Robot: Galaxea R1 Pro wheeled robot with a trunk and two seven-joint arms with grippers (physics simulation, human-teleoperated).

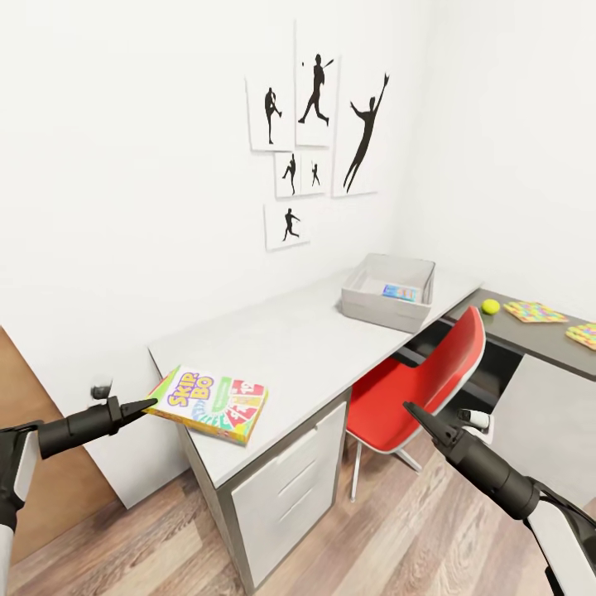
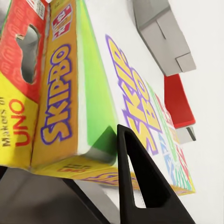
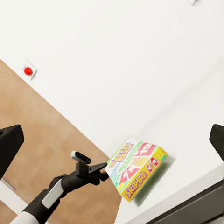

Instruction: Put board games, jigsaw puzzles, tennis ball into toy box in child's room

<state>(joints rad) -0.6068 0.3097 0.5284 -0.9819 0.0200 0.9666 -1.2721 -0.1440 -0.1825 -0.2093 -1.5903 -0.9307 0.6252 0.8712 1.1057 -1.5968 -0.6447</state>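
At the left, the left gripper [image 1: 149, 405] meets the near-left corner of the yellow-green-red board game [image 1: 211, 402], which lies flat on the pale worktop [image 1: 298, 331]; its fingers [image 2: 140, 186] seem to straddle the box edge, though I cannot tell whether they pinch it. Farther right, the toy box [image 1: 389, 291] holds 1 blue game [image 1: 400, 291]. The right gripper [image 1: 411, 410] hovers before the red chair [image 1: 422, 385], holding nothing, fingers open. The tennis ball [image 1: 491, 306] and 2 jigsaw puzzles [image 1: 535, 312] lie on the dark section.

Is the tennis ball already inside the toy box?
No, the tennis ball lies on the dark lower section of the table, apart from the toy box.
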